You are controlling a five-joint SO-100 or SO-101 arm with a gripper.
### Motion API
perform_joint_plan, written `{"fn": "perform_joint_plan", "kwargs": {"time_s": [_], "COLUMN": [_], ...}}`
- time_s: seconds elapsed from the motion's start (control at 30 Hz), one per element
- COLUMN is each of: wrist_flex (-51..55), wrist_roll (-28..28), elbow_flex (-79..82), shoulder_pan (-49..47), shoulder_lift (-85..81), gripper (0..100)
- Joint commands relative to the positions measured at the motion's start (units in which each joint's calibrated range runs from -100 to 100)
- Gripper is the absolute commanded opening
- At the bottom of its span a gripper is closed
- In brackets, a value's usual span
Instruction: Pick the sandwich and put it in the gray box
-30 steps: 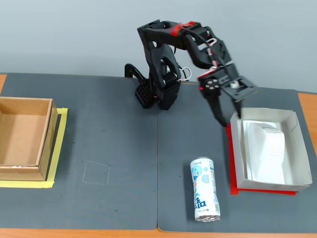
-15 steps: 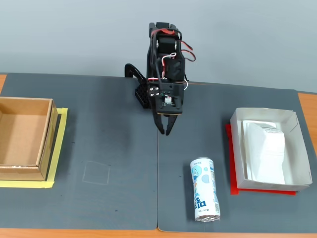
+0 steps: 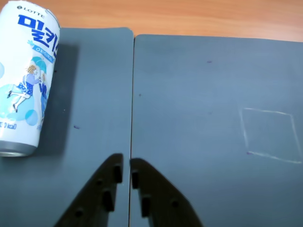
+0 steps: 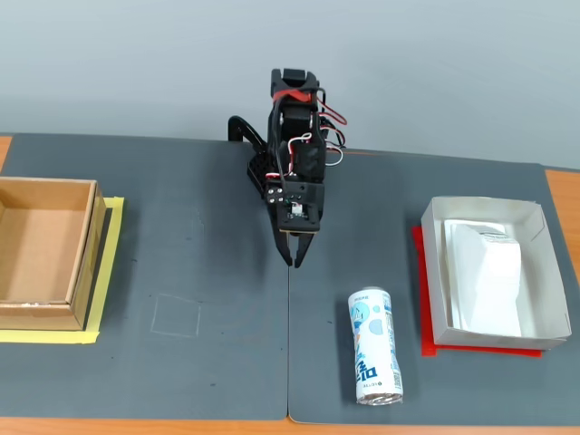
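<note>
Since the sandwich (image 4: 488, 276) already lies inside the gray box (image 4: 536, 232), seemingly flat, the gripper (image 4: 294, 258), nearly closed & empty, should park clear of the can (image 4: 375, 345).

A blue-and-white can (image 4: 375, 344) lies on dark mats (image 4: 181, 272); brown box (image 4: 41, 254) far left.

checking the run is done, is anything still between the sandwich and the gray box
Nothing visible does: in the fixed view the sandwich already lies inside the gray box. The gripper hangs empty over the mat seam, fingers together, apart from the box. The drink can lies on the mat left of the box.
</note>
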Motion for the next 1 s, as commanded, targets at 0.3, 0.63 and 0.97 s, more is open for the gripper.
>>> {"fn": "perform_joint_plan", "kwargs": {"time_s": [0.3,0.63,0.97], "wrist_flex": [-0.74,-0.56,-1.0], "wrist_roll": [-0.1,-1.3,-1.04], "elbow_flex": [9.16,9.16,9.16], "shoulder_pan": [4.32,4.39,4.1], "shoulder_lift": [-0.94,-1.02,-1.02], "gripper": [2,2,2]}}
